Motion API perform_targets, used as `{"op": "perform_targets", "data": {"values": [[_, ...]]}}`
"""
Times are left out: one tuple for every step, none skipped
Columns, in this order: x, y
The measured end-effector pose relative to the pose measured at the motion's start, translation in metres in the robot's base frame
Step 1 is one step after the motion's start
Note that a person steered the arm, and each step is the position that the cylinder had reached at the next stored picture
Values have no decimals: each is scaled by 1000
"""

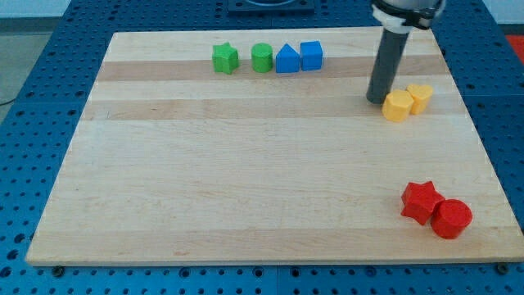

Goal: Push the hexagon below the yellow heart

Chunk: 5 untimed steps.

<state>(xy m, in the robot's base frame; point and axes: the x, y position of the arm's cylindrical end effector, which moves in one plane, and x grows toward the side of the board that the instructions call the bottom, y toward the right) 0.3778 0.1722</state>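
The yellow hexagon (398,106) lies at the view's right, touching the yellow heart (420,97), which sits just up and to its right. My tip (377,100) stands on the board right against the hexagon's left side. The rod rises from there toward the view's top edge.
A green star (225,58), a green cylinder (261,57), a blue triangular block (286,59) and a blue cube (311,55) stand in a row near the view's top. A red star (421,201) and a red cylinder (451,219) sit at the bottom right of the wooden board (205,164).
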Motion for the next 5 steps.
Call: {"op": "perform_targets", "data": {"values": [[28, 12], [56, 21], [58, 19], [44, 16], [33, 22]]}}
